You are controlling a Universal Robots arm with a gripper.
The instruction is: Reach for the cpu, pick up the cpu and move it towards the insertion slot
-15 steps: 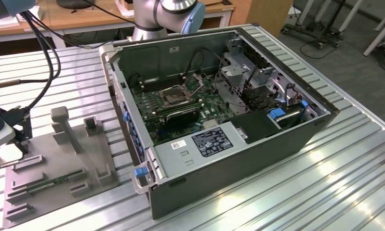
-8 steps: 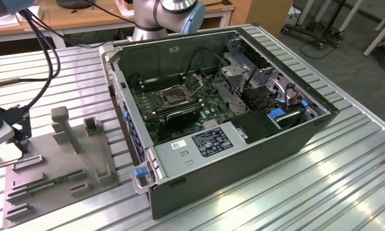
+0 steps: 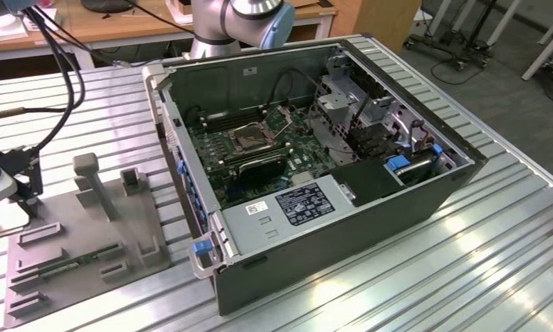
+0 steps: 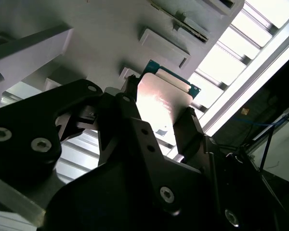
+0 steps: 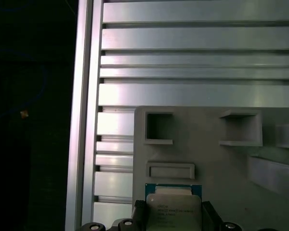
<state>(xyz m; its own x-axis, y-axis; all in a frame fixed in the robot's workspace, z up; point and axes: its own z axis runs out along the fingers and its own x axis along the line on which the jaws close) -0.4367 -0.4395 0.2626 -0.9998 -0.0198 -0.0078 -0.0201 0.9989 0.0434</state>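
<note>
**Claw [image 4: 158, 115] and cpu [image 4: 161, 94], seen in both wrist views.** The two dark fingers [image 4: 189, 126] are pressing against opposite side edges of the cpu, so the claw is clamping narrowly on the chip and gripping it by its rim. This edge grip is leaving the silvery top untouched, presumably to spare the chip's faces. A strip of green board is showing along the chip's far edge, beyond the fingertips.

Whether the cpu is resting on the grey fixture plate [image 5: 202, 154] or hanging just above it cannot be told. In the first wrist view it is sitting over the plate, just beside a shallow rectangular pocket [image 5: 170, 171]. The raised pockets are apparently serving as nests, each fixing a part at a known place for pick-up. In the exterior view a long green memory stick [image 3: 73, 261] is lying in one such nest.

The plate is lying on the slatted metal tabletop [image 3: 461, 249], at the exterior view's left. Farther toward the exterior view's right, the computer case [image 3: 350, 235] is lying on its side with the panel off, so the green motherboard [image 3: 300, 149] is facing upward and open to an approach from above. The insertion slot [image 3: 254, 137], a square metal frame with a dark centre, is sitting well apart from the cpu, with the case wall standing between them.
</note>
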